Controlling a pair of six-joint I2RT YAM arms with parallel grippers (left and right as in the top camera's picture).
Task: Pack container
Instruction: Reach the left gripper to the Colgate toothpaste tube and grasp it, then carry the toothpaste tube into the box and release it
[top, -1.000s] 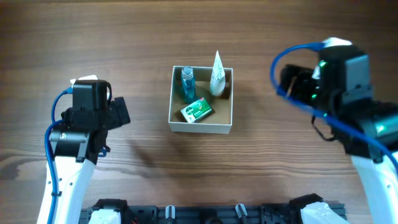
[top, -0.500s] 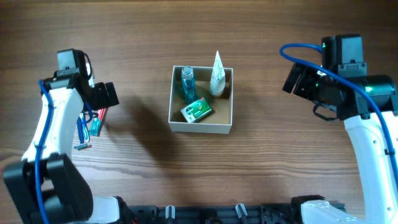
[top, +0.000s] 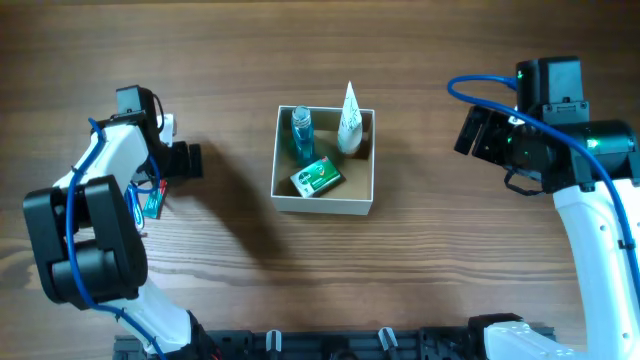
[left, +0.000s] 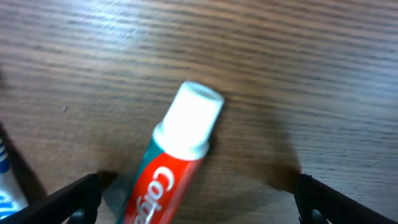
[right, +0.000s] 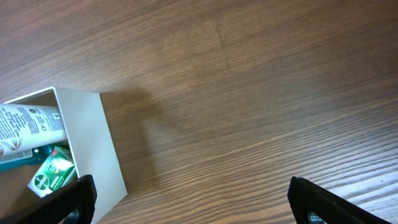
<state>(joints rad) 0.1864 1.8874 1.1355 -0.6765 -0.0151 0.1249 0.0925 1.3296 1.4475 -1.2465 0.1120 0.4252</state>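
Shifted slightly toward the container (top: 322, 205) since the earlier frame, the left claw (left: 198, 200) stands wide over a toothpaste tube (left: 186, 134) lying on the counter (top: 450, 280), the right claw (right: 196, 202) equally wide, and the container sits mid-counter, well apart from both.

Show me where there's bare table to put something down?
The table is bare between the container and the right gripper, and on the container's near side. Crowded: inside the container, and around the toothpaste under the left gripper.
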